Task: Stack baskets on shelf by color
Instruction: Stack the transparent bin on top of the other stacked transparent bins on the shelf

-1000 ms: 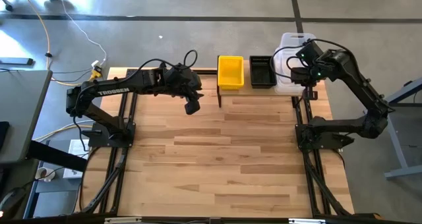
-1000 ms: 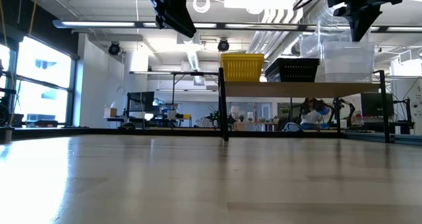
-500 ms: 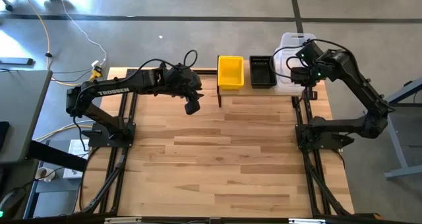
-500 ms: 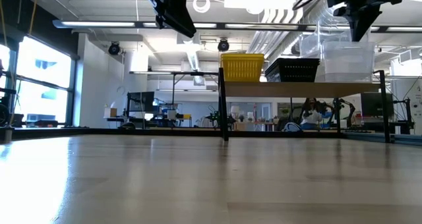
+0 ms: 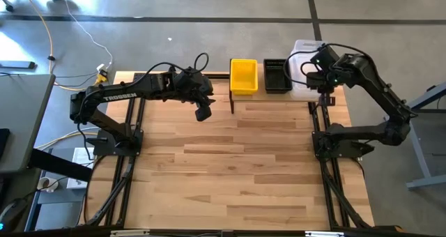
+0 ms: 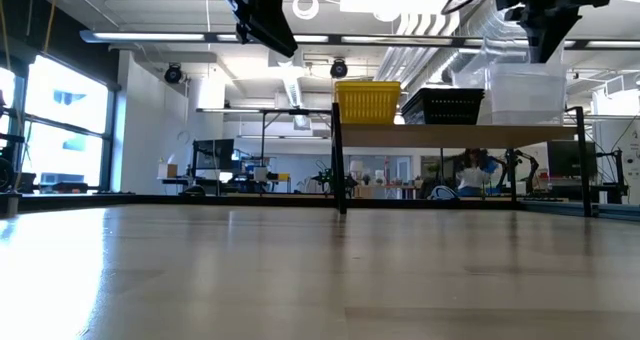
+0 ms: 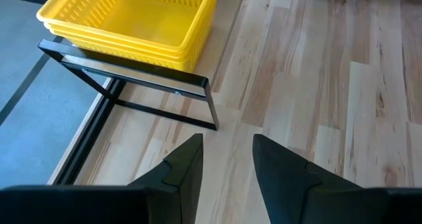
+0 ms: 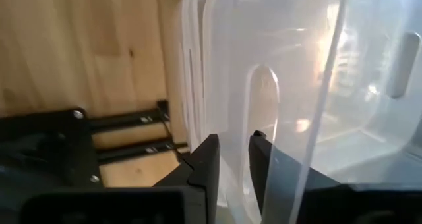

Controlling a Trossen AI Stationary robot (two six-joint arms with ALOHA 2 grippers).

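Over bare wooden tabletop, the left gripper hangs open and empty. Beyond, on the narrow light-wood shelf, the right gripper, fingers parted, straddles the clear translucent basket stack's wall, beside black mesh and yellow plastic baskets.

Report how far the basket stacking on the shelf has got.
Done: the yellow stack, the black stack and the clear stack sit side by side on the shelf, sorted by color. In hand: the right claw straddles the wall of the top clear basket, jaws slightly apart, apparently letting go. The left claw hangs open and empty over the table. Left: no loose baskets show on the table, so probably just withdrawing.
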